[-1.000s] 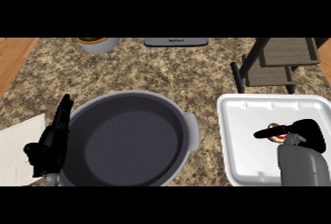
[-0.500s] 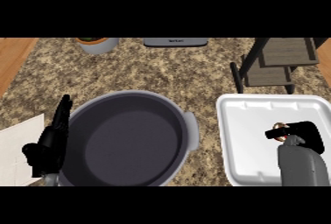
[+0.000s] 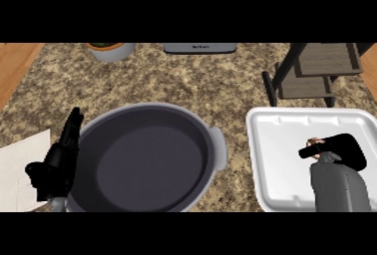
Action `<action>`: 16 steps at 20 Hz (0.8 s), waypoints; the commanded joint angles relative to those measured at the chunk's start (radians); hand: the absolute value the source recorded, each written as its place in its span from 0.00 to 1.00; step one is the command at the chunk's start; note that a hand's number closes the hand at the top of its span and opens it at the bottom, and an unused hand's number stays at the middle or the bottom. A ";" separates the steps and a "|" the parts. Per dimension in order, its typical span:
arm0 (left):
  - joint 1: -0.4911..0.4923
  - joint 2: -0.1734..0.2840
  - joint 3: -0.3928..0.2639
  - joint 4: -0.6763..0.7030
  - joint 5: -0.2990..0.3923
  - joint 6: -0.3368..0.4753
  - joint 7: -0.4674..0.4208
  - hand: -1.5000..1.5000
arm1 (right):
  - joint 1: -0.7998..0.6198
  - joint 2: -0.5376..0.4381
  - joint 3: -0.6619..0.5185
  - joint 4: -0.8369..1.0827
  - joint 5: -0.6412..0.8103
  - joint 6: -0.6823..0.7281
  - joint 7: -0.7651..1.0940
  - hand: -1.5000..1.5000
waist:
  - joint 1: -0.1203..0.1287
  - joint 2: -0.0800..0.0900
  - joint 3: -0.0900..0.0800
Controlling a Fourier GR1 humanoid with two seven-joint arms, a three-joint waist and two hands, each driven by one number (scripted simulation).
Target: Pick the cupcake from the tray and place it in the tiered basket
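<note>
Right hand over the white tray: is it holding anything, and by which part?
The black right hand is curled over a small brown-and-red item, likely the cupcake, above the white rectangular tray. Its fingers hide most of it, so the exact hold cannot be told.

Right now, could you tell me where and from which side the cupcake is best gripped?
Probably round its sides, from above: the cupcake sits on the flat tray, and the right hand already curls over it, hiding most of it.

One tray [image 3: 280, 129], one pot [image 3: 147, 159], one tiered basket [image 3: 309, 69], one cupcake [image 3: 315, 145]
</note>
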 commanded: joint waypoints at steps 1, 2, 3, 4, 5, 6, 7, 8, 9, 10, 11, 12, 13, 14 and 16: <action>0.078 -0.063 -0.063 0.118 0.007 -0.004 0.043 0.50 | -0.011 0.011 0.089 -0.047 0.043 0.045 0.156 1.00 | -0.006 0.019 -0.021; 0.065 -0.052 -0.054 0.114 0.010 -0.010 0.055 0.50 | -0.058 0.011 0.113 -0.063 0.046 0.074 0.200 1.00 | -0.003 0.019 -0.021; 0.076 -0.063 -0.054 0.126 0.008 -0.006 0.032 0.50 | -0.109 0.011 0.105 -0.106 0.060 0.134 0.218 1.00 | -0.009 0.016 -0.024; 0.057 -0.051 -0.044 0.109 0.011 -0.006 0.061 0.50 | -0.106 0.011 0.163 -0.132 0.037 0.145 0.240 1.00 | -0.010 0.011 -0.024; 0.064 -0.078 -0.071 0.116 -0.007 0.011 0.050 0.50 | -0.166 0.011 0.155 -0.147 0.054 0.184 0.248 1.00 | -0.013 0.012 -0.026; 0.075 -0.059 -0.059 0.108 -0.001 -0.008 0.034 0.50 | -0.165 0.011 0.183 -0.143 0.069 0.170 0.286 1.00 | -0.001 0.013 -0.025; 0.091 -0.052 -0.058 0.096 -0.002 -0.005 0.055 0.50 | -0.203 0.011 0.155 -0.201 0.087 0.184 0.285 1.00 | -0.013 0.007 -0.025; 0.088 -0.043 -0.037 0.104 0.005 -0.008 0.046 0.50 | -0.222 0.012 0.154 -0.219 0.094 0.173 0.309 1.00 | -0.012 0.008 -0.025; 0.076 -0.064 -0.055 0.092 0.002 0.000 0.058 0.50 | -0.229 0.012 0.184 -0.227 0.095 0.166 0.339 1.00 | -0.011 0.007 -0.025; 0.072 -0.053 -0.052 0.111 -0.008 -0.006 0.050 0.50 | -0.231 0.012 0.203 -0.263 0.118 0.165 0.336 1.00 | -0.023 0.007 -0.026; 0.083 -0.052 -0.044 0.103 0.001 -0.004 0.059 0.50 | -0.266 0.012 0.175 -0.283 0.131 0.179 0.345 1.00 | -0.022 0.007 -0.025; 0.091 -0.060 -0.050 0.106 -0.003 0.002 0.062 0.50 | -0.293 0.012 0.162 -0.332 0.161 0.139 0.336 1.00 | -0.033 0.003 -0.026; 0.090 -0.056 -0.055 0.099 -0.011 0.000 0.059 0.50 | -0.327 0.012 0.164 -0.361 0.174 0.125 0.349 1.00 | -0.030 0.002 -0.026; 0.087 -0.054 -0.048 0.091 0.004 -0.012 0.060 0.50 | -0.350 0.012 0.176 -0.364 0.218 0.113 0.365 1.00 | -0.018 0.006 -0.027; 0.089 -0.053 -0.038 0.075 0.005 -0.002 0.072 0.50 | -0.396 0.012 0.168 -0.436 0.284 0.135 0.364 1.00 | -0.029 -0.001 -0.027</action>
